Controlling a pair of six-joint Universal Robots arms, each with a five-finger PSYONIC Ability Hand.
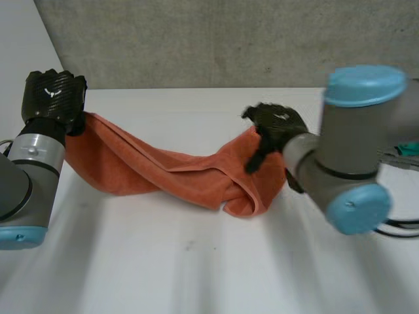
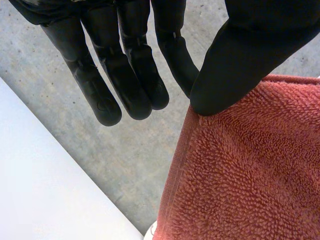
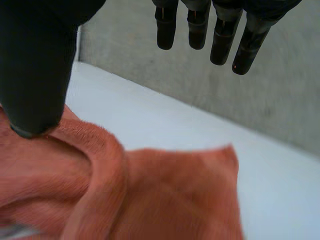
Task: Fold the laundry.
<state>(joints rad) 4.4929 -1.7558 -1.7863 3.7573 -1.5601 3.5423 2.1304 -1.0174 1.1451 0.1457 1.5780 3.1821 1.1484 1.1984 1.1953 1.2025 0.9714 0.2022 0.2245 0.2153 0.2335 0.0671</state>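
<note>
Orange towel (image 1: 163, 171) slung between two ends above the surface (image 1: 196, 261).
Left robot hand (image 1: 54, 95) grips one end of the towel and right robot hand (image 1: 278, 124) is spread, with only the thumb touching the other end, probably to stretch it flat.

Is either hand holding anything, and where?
Only the left hand is holding something; the right hand is open. The left hand grips the orange towel at one end's edge; the right hand rests its thumb on a raised fold at the other end.

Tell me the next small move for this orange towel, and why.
Probably close the right hand on the towel: its thumb rests on the bunched cloth, but its fingers are straight and clear of it, so nothing grips that end yet.
</note>
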